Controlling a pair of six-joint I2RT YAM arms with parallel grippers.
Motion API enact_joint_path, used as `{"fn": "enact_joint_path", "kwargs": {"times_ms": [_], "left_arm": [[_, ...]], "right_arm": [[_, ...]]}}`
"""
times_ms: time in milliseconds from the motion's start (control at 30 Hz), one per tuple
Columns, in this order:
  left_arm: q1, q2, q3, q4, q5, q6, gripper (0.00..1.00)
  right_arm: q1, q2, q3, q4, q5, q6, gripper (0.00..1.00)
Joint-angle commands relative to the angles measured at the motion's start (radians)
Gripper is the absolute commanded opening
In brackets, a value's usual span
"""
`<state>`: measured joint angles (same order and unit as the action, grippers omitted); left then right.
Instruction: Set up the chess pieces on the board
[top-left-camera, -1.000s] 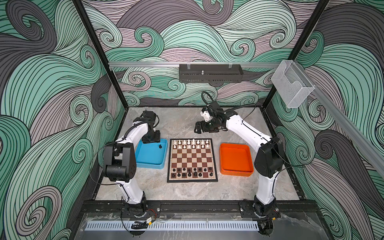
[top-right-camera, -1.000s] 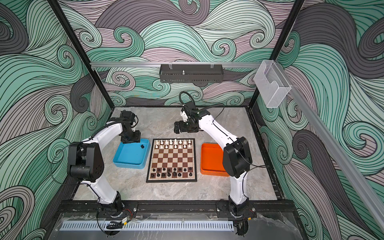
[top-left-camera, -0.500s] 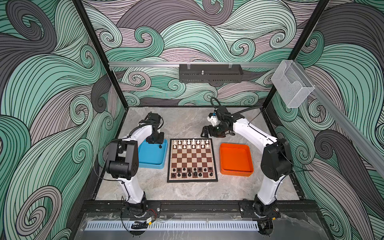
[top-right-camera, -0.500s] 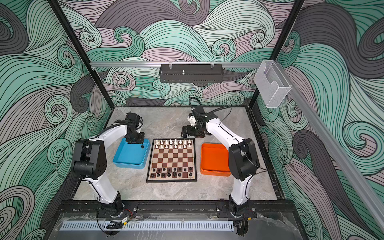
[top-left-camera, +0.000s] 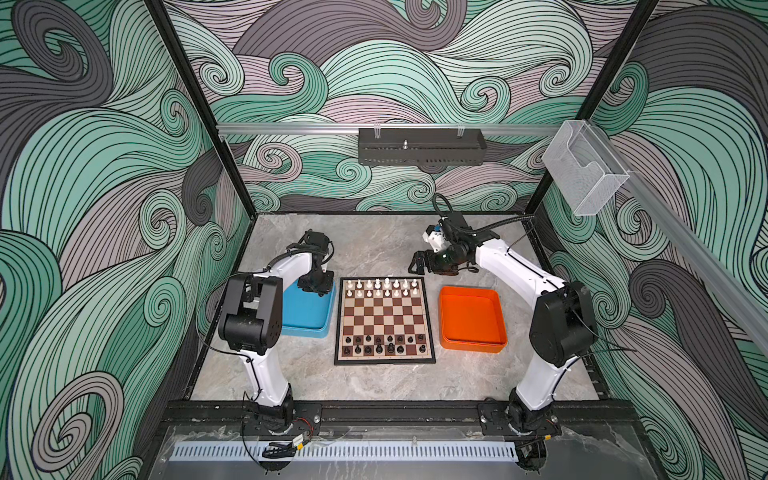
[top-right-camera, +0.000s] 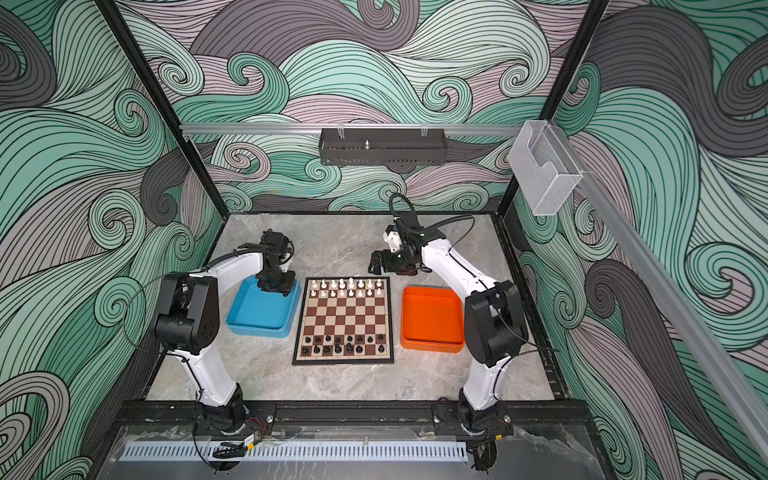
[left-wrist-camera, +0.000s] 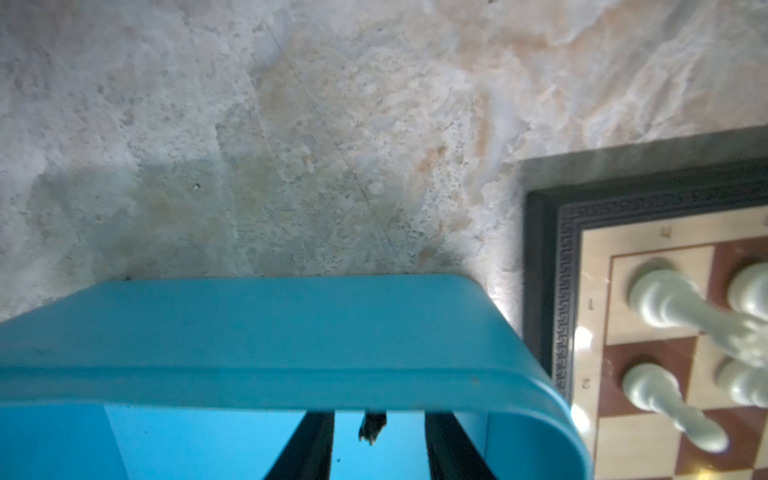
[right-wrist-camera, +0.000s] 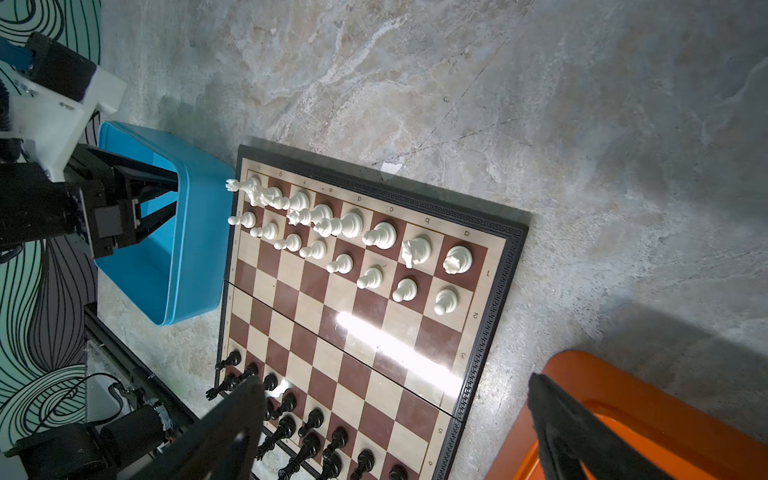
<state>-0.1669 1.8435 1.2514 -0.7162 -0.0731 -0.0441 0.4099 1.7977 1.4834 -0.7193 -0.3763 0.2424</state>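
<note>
The board (top-left-camera: 384, 320) (top-right-camera: 345, 320) lies in the middle of the table. White chess pieces (top-left-camera: 382, 288) (right-wrist-camera: 349, 226) fill its two far rows. Black chess pieces (top-left-camera: 384, 345) (right-wrist-camera: 311, 419) stand on its two near rows. My left gripper (top-left-camera: 318, 289) (left-wrist-camera: 379, 419) reaches down into the far right corner of the blue tray (top-left-camera: 307, 316). Its fingers (left-wrist-camera: 311, 444) stand on either side of a small black piece (left-wrist-camera: 372, 428), with a gap on each side. My right gripper (top-left-camera: 419, 264) (right-wrist-camera: 399, 424) hangs wide open and empty above the table behind the board's far right corner.
An orange tray (top-left-camera: 471, 320) (right-wrist-camera: 623, 395) sits right of the board. The blue tray (top-right-camera: 262, 316) (left-wrist-camera: 291, 332) almost touches the board's left frame (left-wrist-camera: 548, 249). Bare marble table lies behind and in front of the board.
My left gripper has sunk into the blue tray's far right corner and its jaws have narrowed. My right gripper has drifted right and toward the board's far right corner, still wide open.
</note>
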Motion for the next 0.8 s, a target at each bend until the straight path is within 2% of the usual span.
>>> {"fn": "enact_joint_path", "kwargs": {"times_ms": [0,767], "left_arm": [[-0.007,0.022,0.014,-0.002,-0.023,0.006,0.35],[-0.019,0.043,0.044,-0.018,-0.045,-0.002,0.17]], "right_arm": [[-0.011,-0.031,-0.014,0.006,-0.015,-0.011,0.98],[-0.024,-0.058,-0.044,0.005,-0.004,-0.013,0.98]]}}
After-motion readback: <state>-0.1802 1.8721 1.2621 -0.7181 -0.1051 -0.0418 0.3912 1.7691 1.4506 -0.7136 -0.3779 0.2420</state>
